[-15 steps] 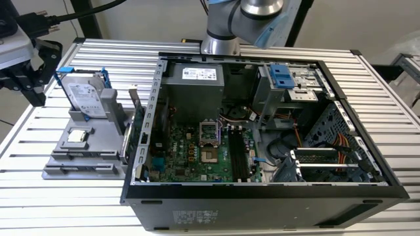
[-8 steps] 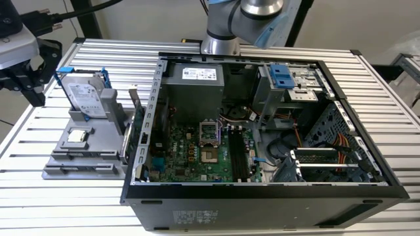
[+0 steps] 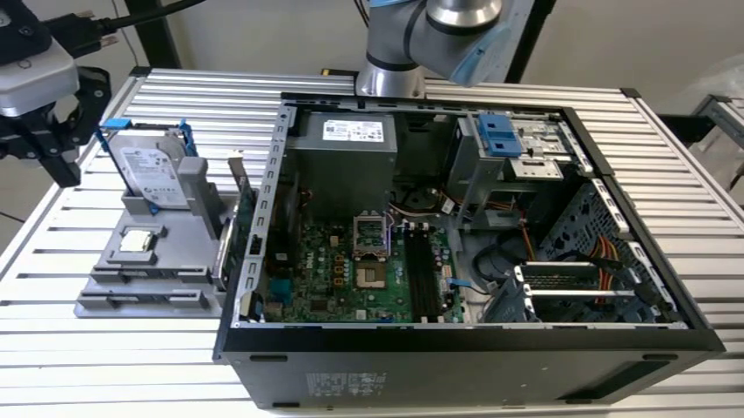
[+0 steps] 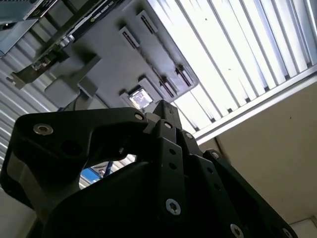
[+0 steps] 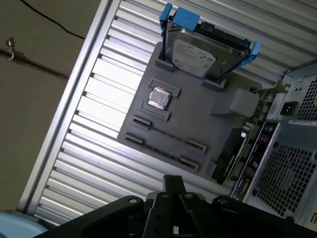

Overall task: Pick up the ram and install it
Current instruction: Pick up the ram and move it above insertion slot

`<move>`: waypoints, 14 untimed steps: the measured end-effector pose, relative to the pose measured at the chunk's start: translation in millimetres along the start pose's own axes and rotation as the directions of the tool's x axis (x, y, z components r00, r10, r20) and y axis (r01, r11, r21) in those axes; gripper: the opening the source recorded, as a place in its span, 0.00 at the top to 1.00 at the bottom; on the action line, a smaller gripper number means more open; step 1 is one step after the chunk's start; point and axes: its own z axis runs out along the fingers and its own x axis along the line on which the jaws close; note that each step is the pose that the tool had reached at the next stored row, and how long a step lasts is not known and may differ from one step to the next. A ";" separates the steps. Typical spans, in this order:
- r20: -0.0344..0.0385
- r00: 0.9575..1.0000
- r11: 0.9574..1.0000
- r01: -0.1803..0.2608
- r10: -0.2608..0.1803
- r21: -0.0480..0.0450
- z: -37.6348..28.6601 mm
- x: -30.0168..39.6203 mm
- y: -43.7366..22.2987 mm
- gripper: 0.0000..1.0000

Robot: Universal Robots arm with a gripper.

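Observation:
My gripper [image 3: 54,161] hangs high at the exterior view's far left, beyond the grey holder [image 3: 111,296] and apart from it. Its black fingertips meet in both wrist views [image 4: 163,106] [image 5: 173,182], shut with nothing between them. The ram is hidden: the holder's two long slots [image 5: 168,136] are only thin dark lines between their end clips. Dark memory slots [image 3: 421,279] run along the motherboard inside the open computer case [image 3: 267,209]; I cannot tell whether a stick sits in them.
On the holder stand a silver hard drive [image 3: 155,174] in a blue-handled bracket and a small square processor chip [image 3: 139,242]. An expansion card [image 3: 236,205] with a metal bracket stands between holder and case. Ribbed aluminium table [image 3: 47,261] lies around.

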 end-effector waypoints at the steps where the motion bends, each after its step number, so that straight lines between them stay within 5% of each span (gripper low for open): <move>1: 0.000 1.000 1.000 0.007 -0.007 0.000 0.0 -0.2 0.3 1.00; 14: -0.004 0.995 0.995 0.101 -0.101 0.002 0.1 -0.4 1.0 1.00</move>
